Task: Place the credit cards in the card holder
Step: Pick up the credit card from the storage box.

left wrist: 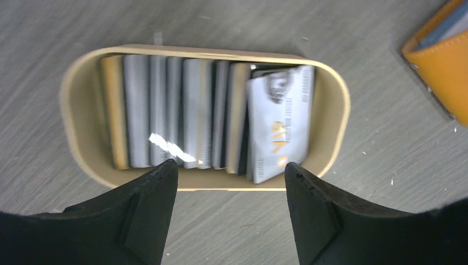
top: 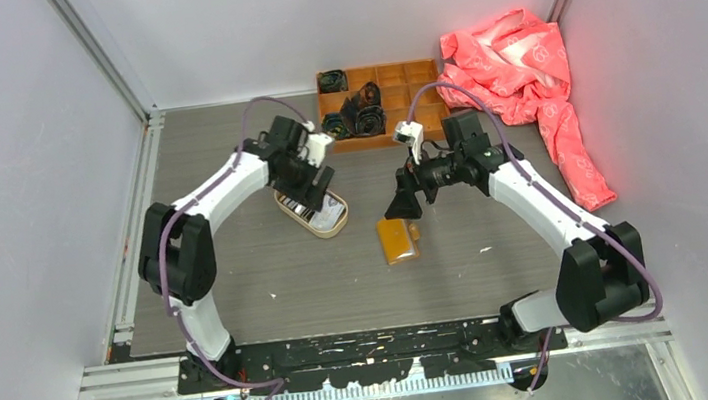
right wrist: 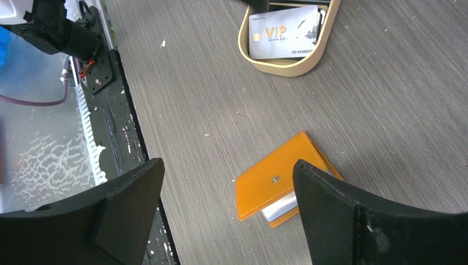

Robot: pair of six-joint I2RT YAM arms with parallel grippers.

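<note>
Left tool (left wrist: 230, 165), spread and empty, hangs over the oval tan tray (left wrist: 74, 110), probably lined up to pick a card. The credit cards (left wrist: 187, 110), thin and glossy grey-white, are packed on edge inside the tray. The card holder (right wrist: 273, 179), flat mustard with a snap stud, lies on the grained grey counter (right wrist: 193, 83). Right tool (right wrist: 229, 165), spread and empty, hovers above it, probably to steady it.

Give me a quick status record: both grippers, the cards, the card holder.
left gripper: open, holding nothing, above the oval tray
right gripper: open, holding nothing, above the card holder
credit cards: packed side by side in the tray, a VIP card at one end
card holder: flat on the table, snap side up, apart from the tray, with a pale edge showing under its flap
far edge: compartment box, pink cloth
</note>
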